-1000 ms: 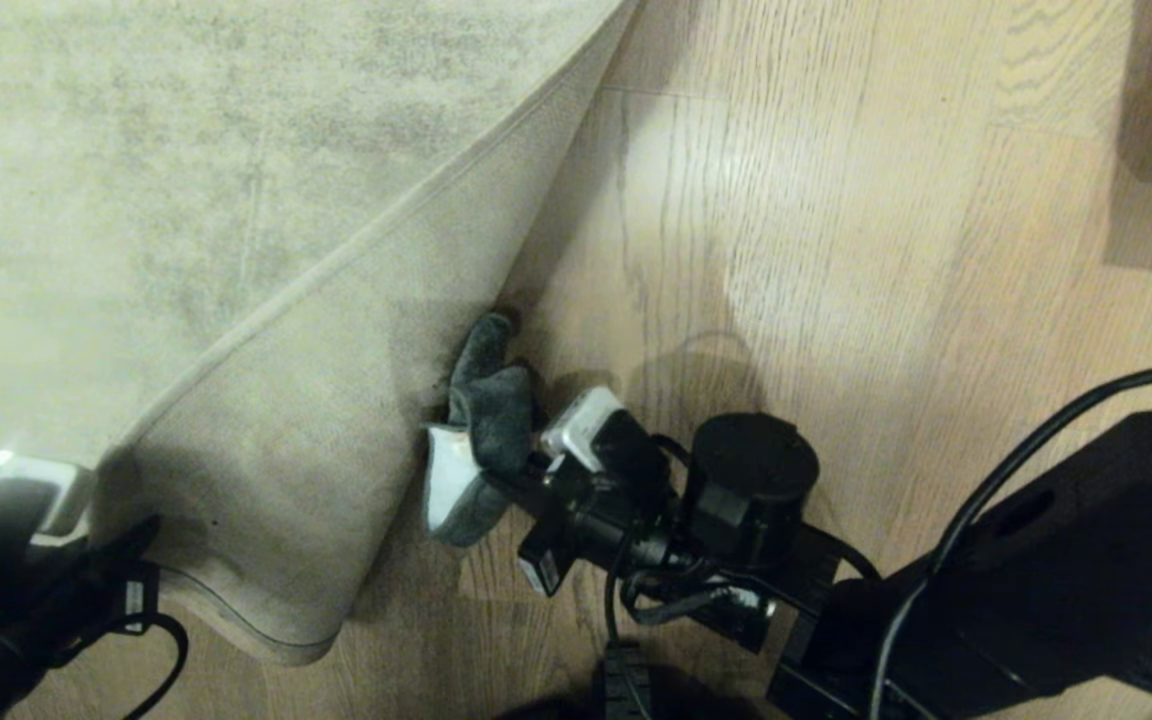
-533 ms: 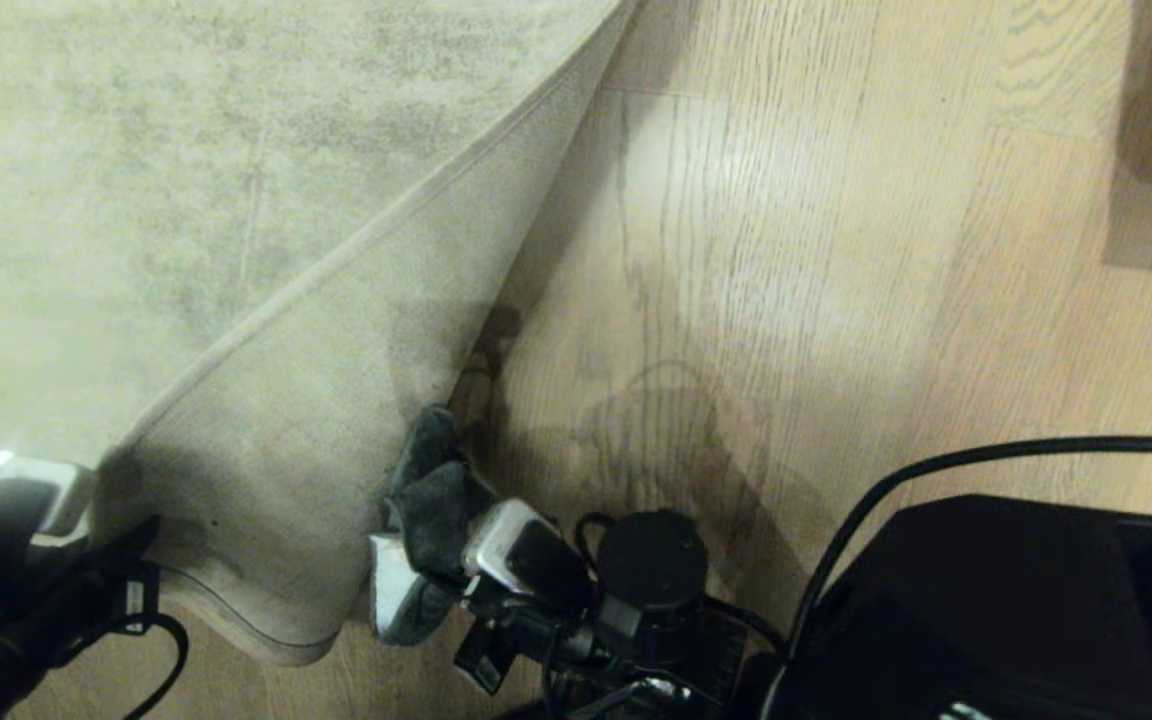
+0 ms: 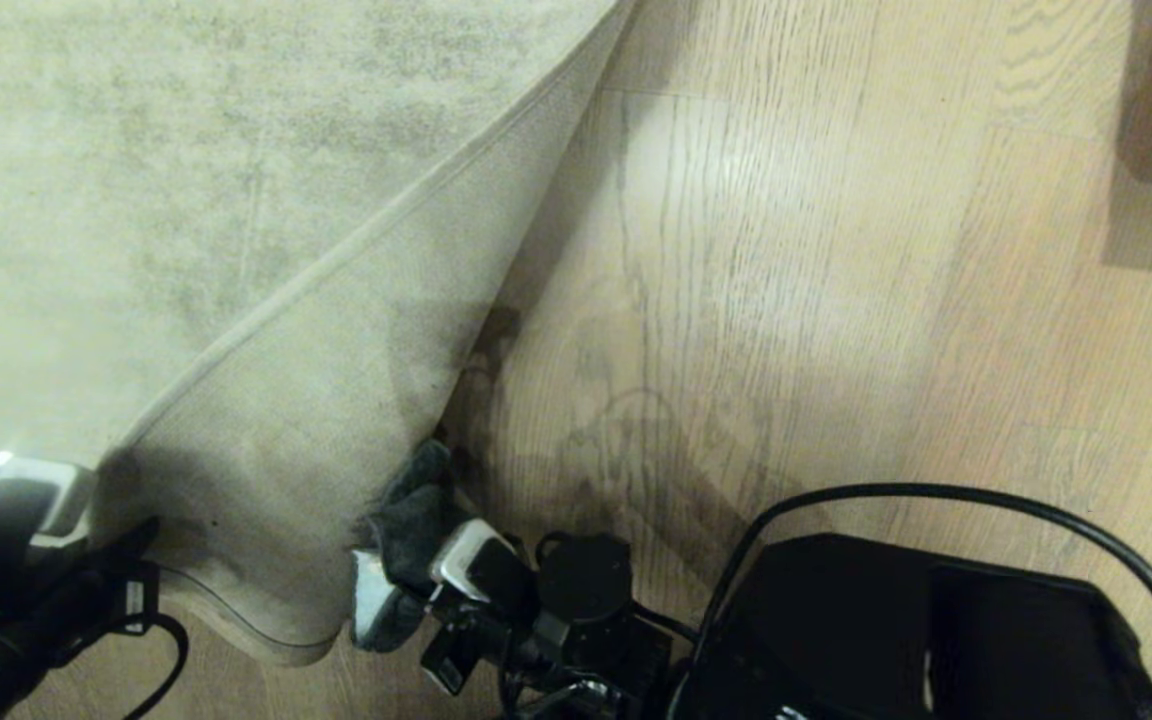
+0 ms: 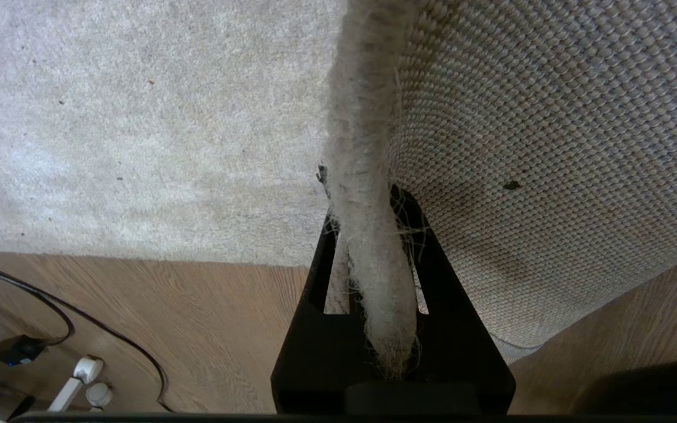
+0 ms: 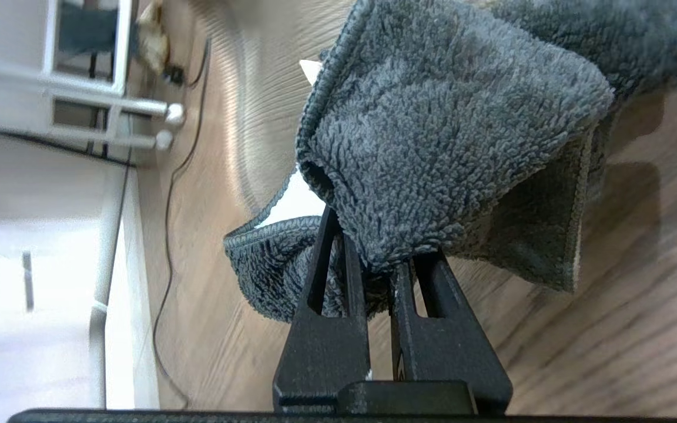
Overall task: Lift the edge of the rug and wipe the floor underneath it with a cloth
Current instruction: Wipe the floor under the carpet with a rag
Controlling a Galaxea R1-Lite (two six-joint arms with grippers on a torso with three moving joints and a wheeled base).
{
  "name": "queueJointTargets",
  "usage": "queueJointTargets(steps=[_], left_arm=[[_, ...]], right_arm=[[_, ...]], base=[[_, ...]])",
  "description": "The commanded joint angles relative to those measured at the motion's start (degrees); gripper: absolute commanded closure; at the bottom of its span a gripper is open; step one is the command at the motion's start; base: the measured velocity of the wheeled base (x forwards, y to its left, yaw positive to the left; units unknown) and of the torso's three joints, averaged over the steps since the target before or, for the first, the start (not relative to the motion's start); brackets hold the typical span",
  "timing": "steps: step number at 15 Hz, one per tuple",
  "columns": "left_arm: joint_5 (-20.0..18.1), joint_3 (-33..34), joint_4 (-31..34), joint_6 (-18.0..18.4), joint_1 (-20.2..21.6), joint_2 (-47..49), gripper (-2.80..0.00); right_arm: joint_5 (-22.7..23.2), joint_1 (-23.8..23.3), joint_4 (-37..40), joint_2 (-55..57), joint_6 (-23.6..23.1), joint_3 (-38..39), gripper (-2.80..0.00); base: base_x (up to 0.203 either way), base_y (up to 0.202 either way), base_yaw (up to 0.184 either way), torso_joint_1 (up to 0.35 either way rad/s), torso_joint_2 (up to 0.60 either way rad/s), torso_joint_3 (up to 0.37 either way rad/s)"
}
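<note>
Dragging the cloth (image 3: 414,520) nearer along the floor (image 3: 786,300), right tool (image 3: 406,585) clamped.

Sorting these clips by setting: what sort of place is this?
Probably a room in a home: a large pale rug over wooden plank floor, with white furniture legs and a cable nearby.

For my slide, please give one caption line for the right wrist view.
Right gripper clamps a folded dark grey cloth just above the wooden floor.
</note>
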Motion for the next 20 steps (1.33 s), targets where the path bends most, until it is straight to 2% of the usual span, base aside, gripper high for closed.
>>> queueJointTargets(steps=[1, 5, 10, 16, 20], left_arm=[[0.0, 0.0, -0.4, 0.1, 0.0, 0.1, 0.00], [0.1, 0.0, -0.4, 0.1, 0.0, 0.1, 0.00], [0.1, 0.0, -0.4, 0.1, 0.0, 0.0, 0.00], [0.0, 0.0, -0.5, 0.1, 0.1, -0.1, 0.00], [0.1, 0.0, -0.4, 0.1, 0.0, -0.1, 0.00]], right_arm=[[0.0, -1.9, -0.1, 2.6, 0.2, -4.1, 0.00], [-0.1, -6.7, 2.2, 1.4, 0.1, -10.3, 0.00], [-0.1, -10.7, 5.7, -3.6, -0.3, -12.9, 0.00], [-0.1, -10.6, 10.1, -11.9, -3.4, -12.6, 0.00], [-0.1, -8.1, 11.7, -16.4, -3.5, -9.2, 0.00]], base=[[0.000, 0.000, 0.000, 0.000, 0.00, 0.000], [0.000, 0.000, 0.000, 0.000, 0.00, 0.000], [0.000, 0.000, 0.000, 0.000, 0.00, 0.000], [0.000, 0.000, 0.000, 0.000, 0.00, 0.000], [0.000, 0.000, 0.000, 0.000, 0.00, 0.000]])
